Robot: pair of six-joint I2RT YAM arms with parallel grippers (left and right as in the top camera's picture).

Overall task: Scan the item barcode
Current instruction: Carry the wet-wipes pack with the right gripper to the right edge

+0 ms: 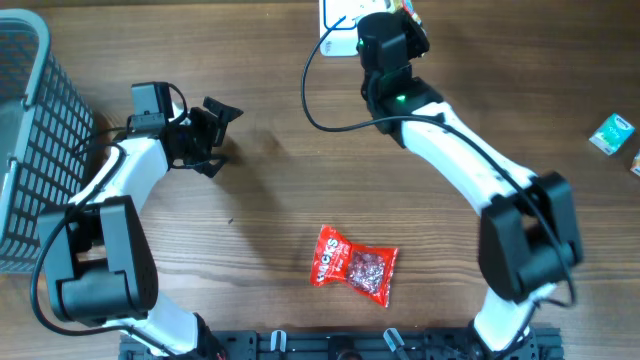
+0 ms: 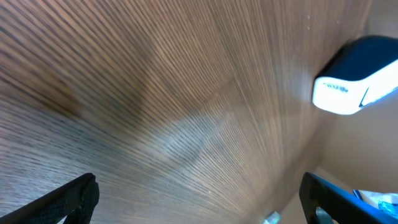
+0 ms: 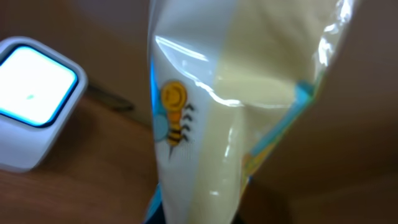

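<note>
My right gripper [image 1: 398, 22] is at the table's far edge, shut on a cream-and-white packet [image 3: 236, 93] with a small bee drawn on it. The packet [image 1: 412, 12] stands upright out of the jaws and fills the right wrist view, hiding the right gripper [image 3: 199, 218] at the bottom edge. Just to the packet's left sits the white scanner [image 3: 31, 93], its square window lit pale blue. From overhead the scanner [image 1: 338, 30] is partly under the right wrist. My left gripper [image 1: 222, 138] is open over bare wood at the left, its fingers [image 2: 68, 199] wide apart around nothing.
A red snack bag [image 1: 355, 265] lies flat near the front middle. A grey wire basket [image 1: 25, 130] stands at the left edge. A small teal box [image 1: 612, 132] sits at the far right. A black cable [image 1: 320, 100] loops from the scanner area.
</note>
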